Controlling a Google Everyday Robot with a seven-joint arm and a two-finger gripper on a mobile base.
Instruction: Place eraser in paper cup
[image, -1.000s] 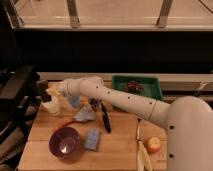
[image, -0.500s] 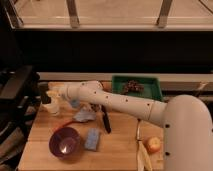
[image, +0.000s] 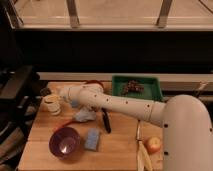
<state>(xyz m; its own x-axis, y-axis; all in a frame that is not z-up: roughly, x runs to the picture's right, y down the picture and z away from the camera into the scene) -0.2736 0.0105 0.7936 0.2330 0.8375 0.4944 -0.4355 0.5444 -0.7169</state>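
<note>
The eraser cannot be picked out; the paper cup (image: 52, 104) stands on the wooden table (image: 120, 145) right at the gripper (image: 50, 94), which sits just above and behind the cup's rim at the end of the white arm (image: 120, 106), and I cannot tell whether it grips anything. Nearer the camera than the gripper lies a purple bowl (image: 64, 142) with a blue sponge (image: 92, 139) beside it. Off toward the arm's base are a black-handled tool (image: 106, 121), a green tray (image: 137, 86) and an apple (image: 153, 145).

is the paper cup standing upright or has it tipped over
Upright. The paper cup stands on the wooden table with its round mouth facing up; the hand sits just above its rim.
</note>
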